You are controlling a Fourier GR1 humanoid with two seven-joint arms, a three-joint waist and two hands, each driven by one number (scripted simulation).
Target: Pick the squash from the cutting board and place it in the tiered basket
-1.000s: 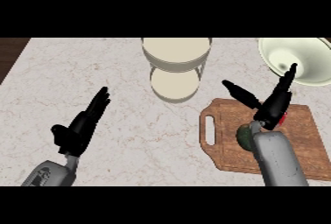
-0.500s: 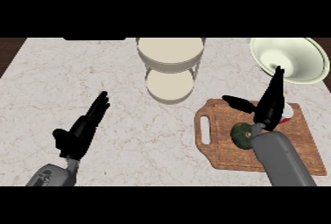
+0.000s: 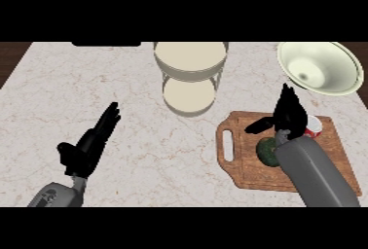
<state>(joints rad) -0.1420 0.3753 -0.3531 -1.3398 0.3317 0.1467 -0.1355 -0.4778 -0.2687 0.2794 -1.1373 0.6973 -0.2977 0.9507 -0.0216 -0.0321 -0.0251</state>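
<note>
Two black hands are seen over a pale marbled counter (image 3: pixel 144 141). The left hand (image 3: pixel 87 145) is held above the counter at the lower left, its fingers straight and together, pointing up and to the right, with nothing grasped. The right hand (image 3: pixel 286 115) is positioned over the wooden cutting board (image 3: pixel 248 165) at the right, fingers extended toward the far edge of the board and thumb spread to the left; it is released, with nothing held in it.

The squash (image 3: pixel 267 151), dark green and rounded, is found on the cutting board, just below the right hand and partly hidden by the grey forearm (image 3: pixel 315 170). Whether the wrist is touching it cannot be told. A small red and white object (image 3: pixel 314 126) is seen on the board just to the right of the hand, partly covered by it.

The tiered basket (image 3: pixel 190 73), with two round cream tiers, is placed at the top centre of the counter, well apart from the squash. A pale green bowl (image 3: pixel 320 67) is set at the upper right, beyond the board's far edge.
</note>
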